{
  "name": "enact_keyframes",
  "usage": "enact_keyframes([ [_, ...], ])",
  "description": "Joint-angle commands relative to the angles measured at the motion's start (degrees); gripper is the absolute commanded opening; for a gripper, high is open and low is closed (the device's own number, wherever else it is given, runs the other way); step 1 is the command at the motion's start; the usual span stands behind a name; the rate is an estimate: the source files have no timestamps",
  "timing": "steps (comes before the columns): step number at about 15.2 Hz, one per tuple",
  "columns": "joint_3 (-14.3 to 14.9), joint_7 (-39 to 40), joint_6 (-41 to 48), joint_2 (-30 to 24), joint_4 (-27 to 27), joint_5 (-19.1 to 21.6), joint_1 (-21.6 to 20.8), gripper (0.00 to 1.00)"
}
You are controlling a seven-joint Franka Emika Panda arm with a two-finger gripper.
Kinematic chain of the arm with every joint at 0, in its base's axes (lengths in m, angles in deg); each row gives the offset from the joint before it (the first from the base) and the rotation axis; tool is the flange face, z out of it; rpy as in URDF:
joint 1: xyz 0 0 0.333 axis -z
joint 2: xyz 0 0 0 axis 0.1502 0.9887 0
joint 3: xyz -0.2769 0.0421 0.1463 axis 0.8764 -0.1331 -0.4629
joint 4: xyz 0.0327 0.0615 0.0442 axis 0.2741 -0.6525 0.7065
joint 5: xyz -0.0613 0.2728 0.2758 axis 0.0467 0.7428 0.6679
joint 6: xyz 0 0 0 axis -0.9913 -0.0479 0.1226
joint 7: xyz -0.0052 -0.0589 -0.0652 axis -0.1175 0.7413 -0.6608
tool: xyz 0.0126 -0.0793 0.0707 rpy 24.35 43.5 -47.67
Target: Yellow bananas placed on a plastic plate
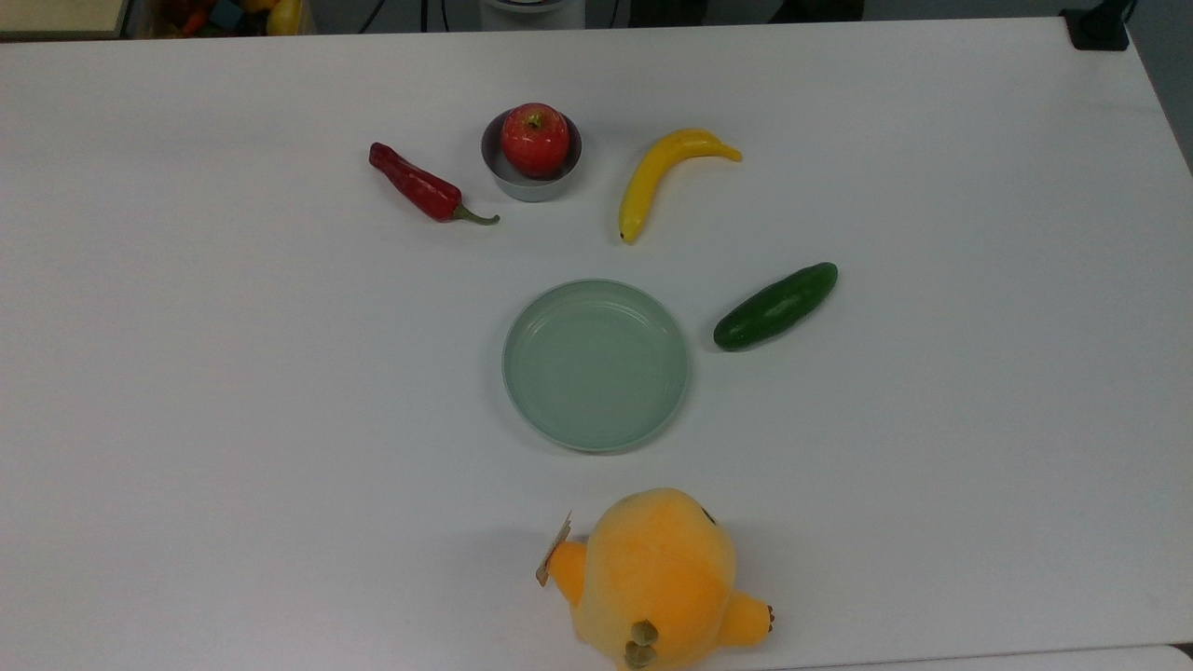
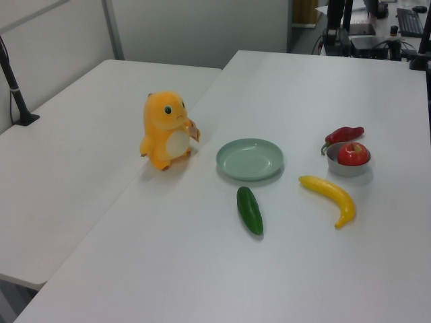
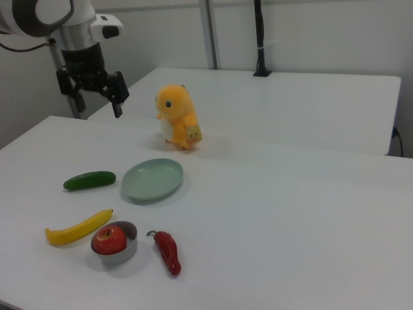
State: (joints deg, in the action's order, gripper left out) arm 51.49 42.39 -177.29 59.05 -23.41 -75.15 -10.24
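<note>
While the gripper point(image 3: 98, 101) hangs high above the tabletop point(image 1: 932, 419) with fingers spread and holding nothing, the yellow banana point(image 1: 664, 176) lies on the tabletop (near the grey bowl point(image 1: 530, 181)), apart from the bare mint-green plate point(image 1: 596, 365).

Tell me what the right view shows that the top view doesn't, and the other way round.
The right view has the robot arm with its open gripper hanging above the table, far from the fruit. The top view has a box of colourful items past the table's far edge. Both share the banana, the empty plate, the cucumber, the apple in its bowl, the chilli and the plush toy.
</note>
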Motion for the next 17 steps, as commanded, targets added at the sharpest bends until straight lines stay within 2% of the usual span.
enact_keyframes([
  [1, 0.0, 0.9, -0.4, -0.1, -0.1, -0.5, 0.1, 1.00],
  [15, 0.0, 1.8, 0.0, -0.2, -1.0, -0.5, -0.1, 1.00],
  [17, 0.0, 2.6, -0.5, -0.1, -3.0, -0.5, -0.3, 1.00],
])
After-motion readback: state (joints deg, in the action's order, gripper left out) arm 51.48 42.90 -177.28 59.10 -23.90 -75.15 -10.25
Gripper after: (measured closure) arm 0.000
